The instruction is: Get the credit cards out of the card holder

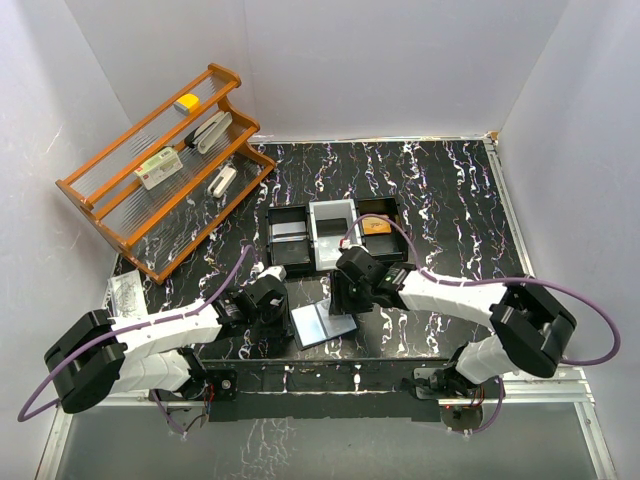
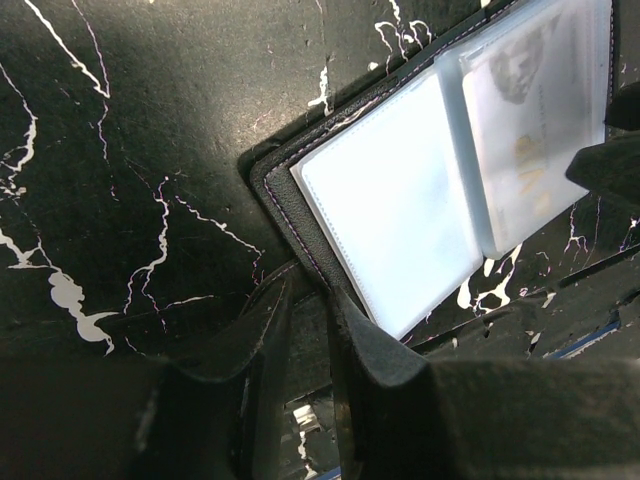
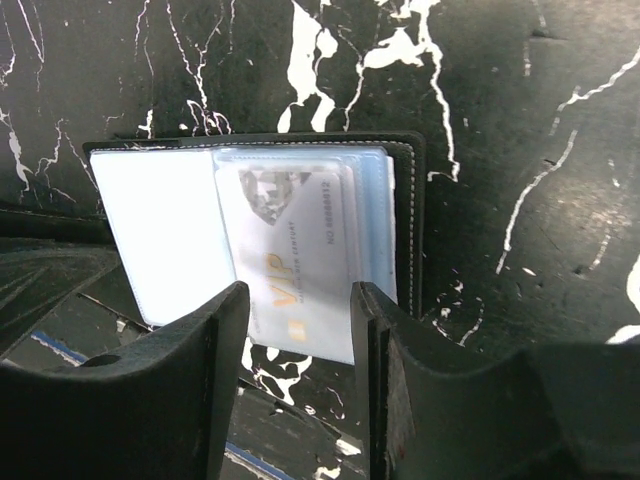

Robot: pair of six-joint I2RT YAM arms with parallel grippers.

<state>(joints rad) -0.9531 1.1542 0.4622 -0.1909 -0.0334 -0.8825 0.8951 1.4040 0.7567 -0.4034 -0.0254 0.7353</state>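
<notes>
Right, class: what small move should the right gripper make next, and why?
Probably close the right gripper on the VIP card: its open jaws straddle the card's protruding edge, while the left gripper is still part open at the card holder's cover.

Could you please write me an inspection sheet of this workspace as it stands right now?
Surface: black marbled table with white veins.
Job's things: card holder lies open near the arm bases; a VIP card shows in its clear pocket.
Clutter: black three-compartment tray behind the holder, with flat items inside; wooden rack at the far left holding small items.
Grippers: left gripper part open at the holder's black edge; right gripper open, fingers astride the card.
Cables: a purple cable loops along each arm, off the holder.
Surroundings: white walls; nothing else seen.
</notes>
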